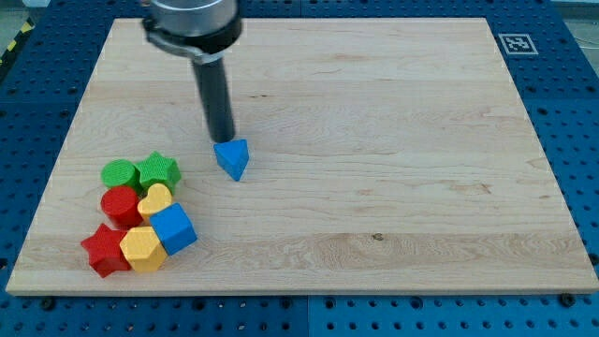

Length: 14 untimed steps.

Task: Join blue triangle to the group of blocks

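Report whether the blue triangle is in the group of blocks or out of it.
Out. The blue triangle sits alone on bare board, up and right of the cluster beside the green star; my tip is at its upper-left edge.

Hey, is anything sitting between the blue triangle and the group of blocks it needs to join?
Nothing visible. My tip stands just above the blue triangle, on its upper-left side. Bare board lies between it and the nearest blocks, the green star and yellow heart.

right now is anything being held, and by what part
Nothing is held: the arm ends in a plain rod. My tip sits at the upper-left edge of the small blue triangle block, apparently touching it, on the wooden board.
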Each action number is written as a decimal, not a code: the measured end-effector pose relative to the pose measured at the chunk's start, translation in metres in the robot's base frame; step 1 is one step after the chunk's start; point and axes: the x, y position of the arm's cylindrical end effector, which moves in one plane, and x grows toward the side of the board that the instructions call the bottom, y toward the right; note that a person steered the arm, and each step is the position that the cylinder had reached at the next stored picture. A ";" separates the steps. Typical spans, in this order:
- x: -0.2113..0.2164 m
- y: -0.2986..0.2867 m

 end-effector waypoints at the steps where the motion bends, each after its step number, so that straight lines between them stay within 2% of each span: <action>1: 0.029 -0.009; 3: 0.009 0.031; 4: 0.022 0.052; 5: 0.062 0.052; 6: 0.056 0.049; 7: 0.036 0.077; 9: 0.037 0.168; 10: 0.070 0.169; 11: 0.096 0.114; 12: 0.097 0.060; 13: 0.097 0.085; 14: 0.087 0.145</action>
